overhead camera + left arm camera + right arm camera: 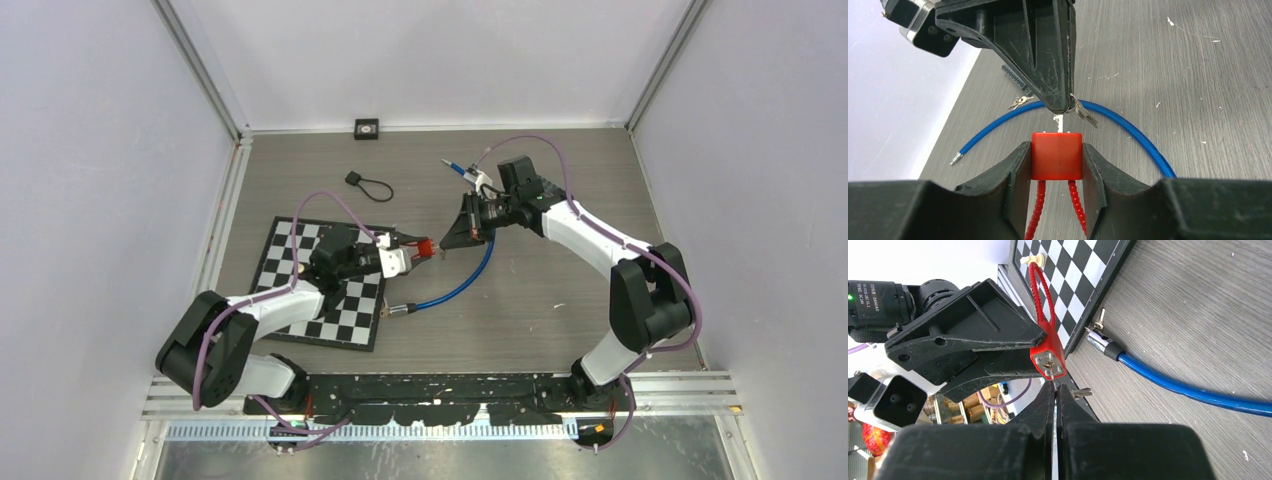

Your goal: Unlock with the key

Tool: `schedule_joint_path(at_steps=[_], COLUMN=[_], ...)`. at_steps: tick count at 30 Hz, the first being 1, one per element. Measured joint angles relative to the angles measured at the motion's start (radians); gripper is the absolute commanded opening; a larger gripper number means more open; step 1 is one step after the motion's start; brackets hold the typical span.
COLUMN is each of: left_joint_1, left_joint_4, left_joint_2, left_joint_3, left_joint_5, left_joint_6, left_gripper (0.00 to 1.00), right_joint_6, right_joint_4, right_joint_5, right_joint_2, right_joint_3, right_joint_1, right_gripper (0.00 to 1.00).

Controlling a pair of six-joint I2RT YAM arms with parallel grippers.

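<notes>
lock: small red padlock (pixel 1056 150) with a ribbed cable loop (pixel 1034 215); body looks light and rigid, loop bendy; smooth sides could twist under turning force; best pinched flat across the two side faces
key (pixel 1060 121): thin metal blade, stiff but tiny, likely to pivot in a loose pinch; take it by the head, not the blade; a spare key (pixel 1084 113) dangles beside it
left gripper (pixel 1056 162): part open, fingers clamped on both sides of the lock body; keyhole face points away from the palm; loop trails back between the fingers
right gripper (pixel 1054 392): closed tight on the key head; blade pokes past its fingertips and meets the keyhole; depth cannot tell
lock place: held off the table (pixel 1198 75), straight ahead of the right fingertips
nearby: blue cable (pixel 1128 129) lies on the table beyond the left fingertips
</notes>
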Motion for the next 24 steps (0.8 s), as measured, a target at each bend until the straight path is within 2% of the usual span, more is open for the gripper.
schedule_joint_path(at_steps=[9,18,24], left_joint_1=[0.001,-0.004,-0.015], left_joint_4=[-0.041,-0.004,0.007], left_joint_2=[0.000,0.002,0.002], left_joint_3=[0.000,0.000,0.000], left_joint_5=[0.045,0.064,0.029], left_joint_6=[0.019,-0.163,-0.198], left_gripper=[0.00,0.00,0.00], right_joint_6=[-0.005,-0.073,-0.095], right_joint_4=[-0.021,0.097,0.139], right_joint_5=[-0.003,0.057,0.072], right_joint_2=[0.027,-0.014,-0.043], right_joint_3=[0.016,0.003,-0.031], right_joint_1=[0.003,0.054,0.050], right_gripper=[0.00,0.01,0.01])
